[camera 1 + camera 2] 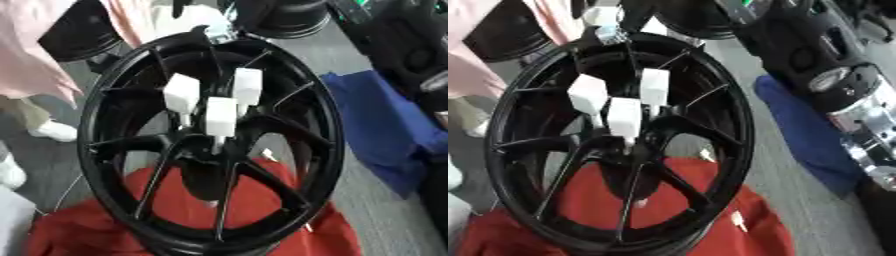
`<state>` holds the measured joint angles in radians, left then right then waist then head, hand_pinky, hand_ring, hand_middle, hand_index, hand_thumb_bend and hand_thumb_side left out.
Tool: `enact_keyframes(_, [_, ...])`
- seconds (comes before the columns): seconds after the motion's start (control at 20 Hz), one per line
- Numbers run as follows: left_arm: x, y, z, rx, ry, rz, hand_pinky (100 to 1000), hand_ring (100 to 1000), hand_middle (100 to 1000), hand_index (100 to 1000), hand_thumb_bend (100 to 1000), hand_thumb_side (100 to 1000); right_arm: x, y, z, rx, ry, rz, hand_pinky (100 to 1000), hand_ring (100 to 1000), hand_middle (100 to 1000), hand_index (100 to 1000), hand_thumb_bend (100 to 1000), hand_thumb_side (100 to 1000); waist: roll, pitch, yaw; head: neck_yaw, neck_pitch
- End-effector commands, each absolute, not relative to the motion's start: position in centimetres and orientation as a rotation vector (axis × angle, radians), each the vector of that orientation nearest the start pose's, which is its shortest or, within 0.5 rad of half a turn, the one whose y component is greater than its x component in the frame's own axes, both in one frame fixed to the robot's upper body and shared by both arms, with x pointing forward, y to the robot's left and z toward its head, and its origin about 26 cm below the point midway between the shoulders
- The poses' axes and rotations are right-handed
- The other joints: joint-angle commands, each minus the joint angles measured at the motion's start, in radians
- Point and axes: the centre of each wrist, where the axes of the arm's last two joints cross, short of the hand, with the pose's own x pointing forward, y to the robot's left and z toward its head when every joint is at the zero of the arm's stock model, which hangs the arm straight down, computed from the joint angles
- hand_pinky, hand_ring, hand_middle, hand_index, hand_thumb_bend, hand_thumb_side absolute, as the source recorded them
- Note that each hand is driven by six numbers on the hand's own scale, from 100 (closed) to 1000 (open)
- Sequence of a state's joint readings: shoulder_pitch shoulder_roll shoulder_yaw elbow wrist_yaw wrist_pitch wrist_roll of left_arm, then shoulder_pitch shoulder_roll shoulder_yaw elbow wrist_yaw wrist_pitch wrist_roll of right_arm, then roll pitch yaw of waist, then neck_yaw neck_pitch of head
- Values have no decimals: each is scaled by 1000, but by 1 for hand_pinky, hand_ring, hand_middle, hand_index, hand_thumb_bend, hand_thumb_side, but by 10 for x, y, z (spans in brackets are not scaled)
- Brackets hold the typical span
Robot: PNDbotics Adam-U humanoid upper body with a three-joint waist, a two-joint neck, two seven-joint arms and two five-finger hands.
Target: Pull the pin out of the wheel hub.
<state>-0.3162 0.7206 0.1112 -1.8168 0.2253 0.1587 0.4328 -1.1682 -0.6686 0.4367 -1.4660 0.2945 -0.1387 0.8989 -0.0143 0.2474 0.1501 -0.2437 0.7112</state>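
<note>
A black spoked wheel hub (328, 140) stands tilted on a red cloth (184, 200). Three white block-headed pins stick out of its centre on thin stems: one on the left (182, 94), one on the right (248, 86), and one lower in the middle (220, 116). My right arm (833, 85), black with silver joints, runs along the right edge toward the top. A dark shape that looks like my right hand (634, 12) sits at the top of the rim beside a silvery-white piece (605, 24). No hand is near the pins. My left hand does not show.
A blue cloth (376, 120) lies on the grey floor right of the wheel. More black wheels stand behind, at top centre (284, 17) and upper left (79, 30). Small white bits (737, 220) lie on the red cloth.
</note>
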Motion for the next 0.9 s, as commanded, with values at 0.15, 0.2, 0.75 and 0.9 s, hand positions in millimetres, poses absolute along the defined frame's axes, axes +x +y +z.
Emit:
enact_keyframes(0.15, [311, 369, 247, 704, -2070, 6, 740, 757, 709, 752, 639, 764, 371, -218, 393, 741, 2309, -2733, 903, 883, 826, 830, 328, 580, -2, -6, 2, 29, 0])
enact_keyframes(0.2, [310, 370, 247, 708, -2068, 4, 741, 757, 709, 752, 629, 767, 364, -223, 393, 781, 2329, -2723, 901, 882, 824, 829, 325, 583, -5, -4, 1, 35, 2])
enact_keyframes(0.75, [310, 373, 247, 718, -2060, -9, 742, 759, 710, 751, 614, 774, 285, -241, 375, 1155, 2350, -2650, 899, 888, 816, 834, 399, 572, -29, 14, 5, 75, -4])
enact_keyframes(0.9, [310, 374, 247, 717, -2059, -10, 743, 760, 710, 751, 614, 774, 283, -241, 373, 1169, 2347, -2647, 900, 890, 808, 834, 663, 428, -30, 14, 6, 71, -4])
